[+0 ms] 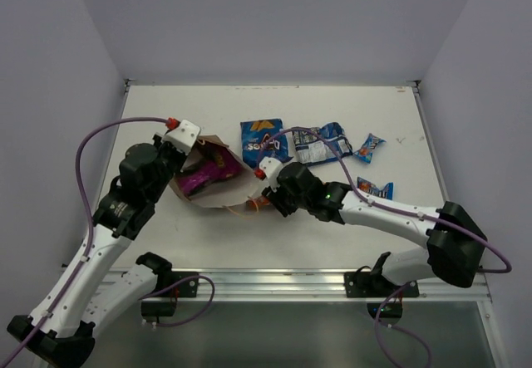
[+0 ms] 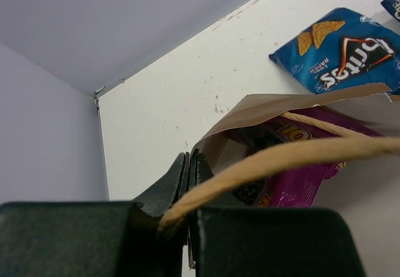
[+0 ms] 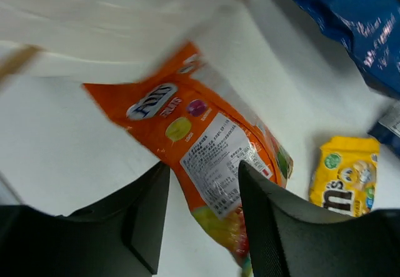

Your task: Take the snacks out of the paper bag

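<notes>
The brown paper bag (image 1: 226,187) stands upright, mouth up, with two magenta pouches (image 1: 202,177) inside. My left gripper (image 1: 195,150) is shut on the bag's top edge (image 2: 269,105), and the bag's paper handle (image 2: 281,155) crosses over the jaws (image 2: 189,164). My right gripper (image 3: 203,167) is open low over the table, its fingers either side of the orange packet (image 3: 206,139) beside the bag. A yellow packet (image 3: 344,177) lies just right of it. The blue chip bag (image 1: 262,139), the blue-white packet (image 1: 320,144) and two small blue wrappers (image 1: 370,146) (image 1: 376,188) lie on the table.
The white table (image 1: 349,102) is walled at the back and on both sides. The right arm (image 1: 374,210) stretches across the table's near right part. A purple cable (image 1: 316,131) loops over the blue packets. The left arm (image 1: 125,202) stands by the table's left edge.
</notes>
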Controlling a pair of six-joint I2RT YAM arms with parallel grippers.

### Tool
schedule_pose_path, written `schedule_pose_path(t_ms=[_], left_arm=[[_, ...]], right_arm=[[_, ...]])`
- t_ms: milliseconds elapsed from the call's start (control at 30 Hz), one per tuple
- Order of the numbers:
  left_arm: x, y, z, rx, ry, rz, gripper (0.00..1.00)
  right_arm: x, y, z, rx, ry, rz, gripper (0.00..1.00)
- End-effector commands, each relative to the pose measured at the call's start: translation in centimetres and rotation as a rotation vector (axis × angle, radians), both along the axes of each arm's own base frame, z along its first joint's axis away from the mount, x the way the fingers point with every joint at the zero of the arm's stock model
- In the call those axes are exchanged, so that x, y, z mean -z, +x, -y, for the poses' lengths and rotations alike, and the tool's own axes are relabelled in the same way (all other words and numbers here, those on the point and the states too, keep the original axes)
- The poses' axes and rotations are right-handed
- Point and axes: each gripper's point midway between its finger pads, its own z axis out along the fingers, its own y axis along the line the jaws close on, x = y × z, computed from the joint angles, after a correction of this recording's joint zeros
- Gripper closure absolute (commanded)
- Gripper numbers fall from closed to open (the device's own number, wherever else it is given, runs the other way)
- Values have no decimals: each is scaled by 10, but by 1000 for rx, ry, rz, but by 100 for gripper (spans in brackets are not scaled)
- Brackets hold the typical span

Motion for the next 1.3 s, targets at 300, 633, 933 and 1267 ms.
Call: schedule_pose_path(t_ms=[300,633,933,1267], left_arm=[[-27,-2,-8,-27,-7,96,100],[-24,-1,6,31,-44,76,100],[-26,0,27,90,-168,38,100],[-32,-1,34,127,-187,34,100]], right_arm=[[-189,-52,-51,-399,332,167,35],[-189,-13,-137,-658,284,357,34],[-127,17,-181,-710,220,442,28],[-84,33,-218,-736,122,569,24]])
